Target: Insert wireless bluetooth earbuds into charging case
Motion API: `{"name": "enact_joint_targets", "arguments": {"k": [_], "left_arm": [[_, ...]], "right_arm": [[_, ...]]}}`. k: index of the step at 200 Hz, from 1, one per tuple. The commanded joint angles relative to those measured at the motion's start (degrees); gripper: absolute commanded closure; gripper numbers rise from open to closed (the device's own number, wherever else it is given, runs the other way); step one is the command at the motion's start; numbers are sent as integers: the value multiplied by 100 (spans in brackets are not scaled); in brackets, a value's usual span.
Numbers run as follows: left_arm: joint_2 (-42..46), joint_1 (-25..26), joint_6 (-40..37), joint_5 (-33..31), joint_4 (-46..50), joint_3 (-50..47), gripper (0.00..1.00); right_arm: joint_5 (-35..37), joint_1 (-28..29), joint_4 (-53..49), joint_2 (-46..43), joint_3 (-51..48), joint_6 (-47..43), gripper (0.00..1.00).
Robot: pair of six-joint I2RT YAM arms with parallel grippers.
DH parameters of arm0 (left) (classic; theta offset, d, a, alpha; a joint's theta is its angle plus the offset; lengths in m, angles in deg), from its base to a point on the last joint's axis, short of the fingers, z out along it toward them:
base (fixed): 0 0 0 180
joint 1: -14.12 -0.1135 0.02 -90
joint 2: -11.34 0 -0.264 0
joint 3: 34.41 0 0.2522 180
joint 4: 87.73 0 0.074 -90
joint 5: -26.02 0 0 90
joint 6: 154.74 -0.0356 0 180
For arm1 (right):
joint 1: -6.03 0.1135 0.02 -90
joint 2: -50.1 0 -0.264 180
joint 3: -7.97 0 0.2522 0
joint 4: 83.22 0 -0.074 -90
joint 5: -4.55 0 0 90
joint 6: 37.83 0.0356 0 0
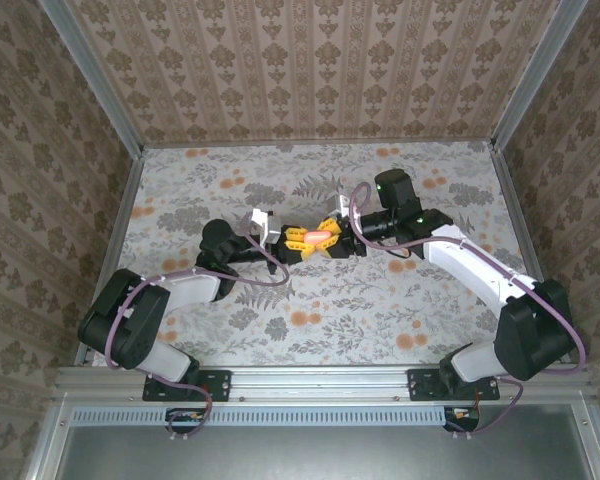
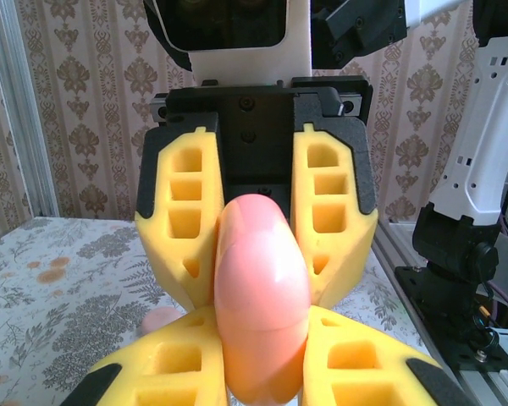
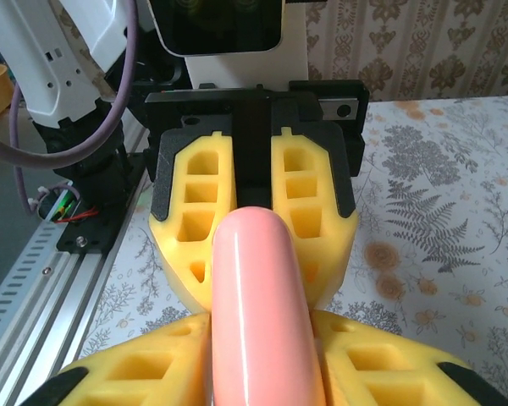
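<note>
From above, your left gripper (image 1: pixel 300 241) and right gripper (image 1: pixel 332 237) meet nose to nose over the middle of the table (image 1: pixel 380 320), with the charging case (image 1: pixel 318 236) between them. On the left wrist camera, your left gripper's fingers (image 2: pixel 169 372) are clamped hard on the case's sides. On the right wrist camera, your right gripper's fingers (image 3: pixel 144 372) are closing on both flanks of the case.
</note>
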Motion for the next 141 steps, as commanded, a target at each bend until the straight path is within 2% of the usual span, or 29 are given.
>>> {"name": "enact_joint_targets", "arguments": {"k": [1, 36, 78, 113, 141], "left_arm": [[86, -2, 45, 28, -181, 143, 100], [24, -2, -28, -62, -117, 56, 99], [-11, -19, -184, -298, 46, -74, 88], [-19, -28, -228, -844, 36, -323, 70], [-8, -69, -190, -1127, 62, -485, 51]], "right_arm": [[-289, 30, -175, -17, 121, -264, 73], [-386, -26, -243, -22, 26, -440, 81], [-342, -178, -895, 117, 136, -678, 83], [25, -365, -1368, 232, 111, -698, 83], [133, -436, -1517, 405, 102, -600, 83]]}}
